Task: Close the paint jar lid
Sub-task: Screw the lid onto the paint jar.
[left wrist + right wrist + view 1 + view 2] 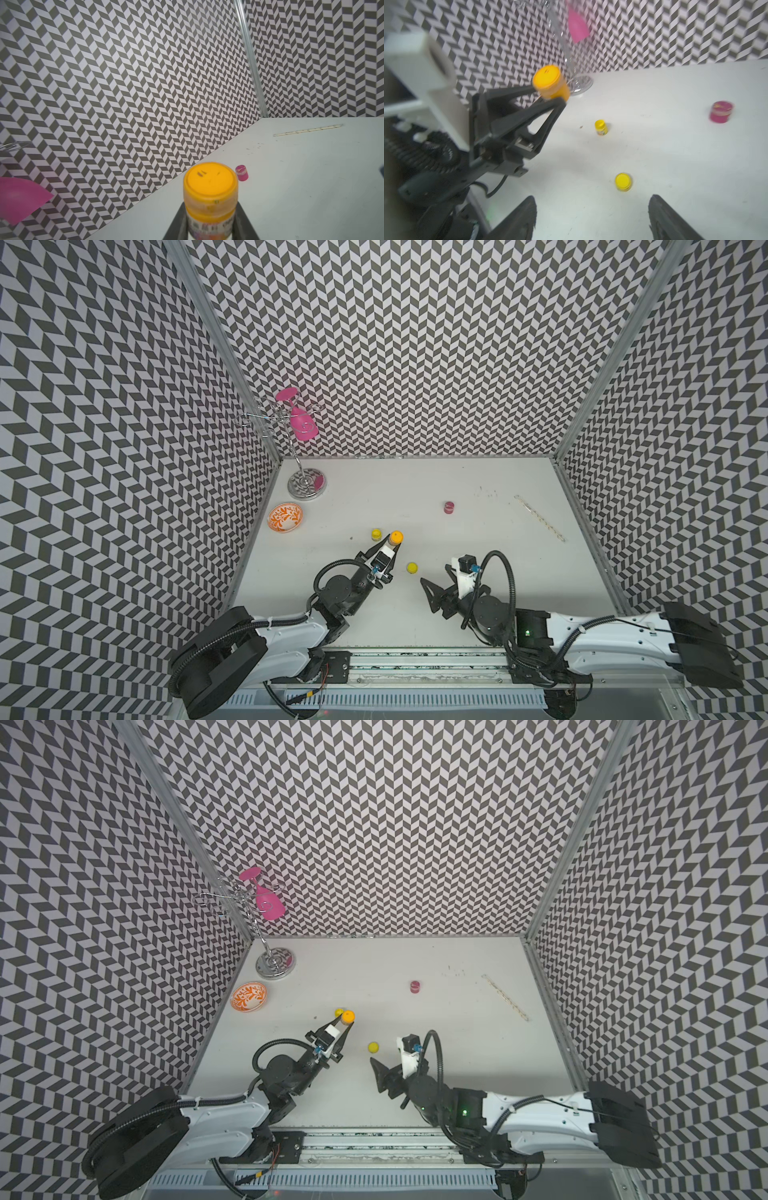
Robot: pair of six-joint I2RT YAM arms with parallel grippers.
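The left arm's jaws are clamping the body of the orange paint jar [393, 543] from both sides, just below its orange lid [209, 180]. The lid is sitting flat over the jar's mouth and hiding the contents. The jar is tilting away from the arm near the middle of the surface [478, 622], and in the right wrist view it is appearing to hang above the surface rather than stand on it. The right arm's jaws are standing wide apart with nothing between them, aiming toward the jar from the near side, apart from it.

A small yellow jar [376, 534] is standing just beside the held jar, on the side of the left wall. Its top is showing yellow, and I cannot tell whether that is paint or a cap. A yellow round piece [412, 568] is lying between the 2 arms, and I cannot tell whether it is a lid or a jar. A magenta pot [449, 507] is standing alone farther back.

An orange-patterned bowl [284, 518] is sitting close to the left edge. A wire rack [306, 484] is occupying the back left corner with 1 pink glass [302, 425] hanging upside down. A striped stick [539, 518] is lying along the right edge. The widest open stretch is lying between the magenta pot and the stick, and along the back wall.
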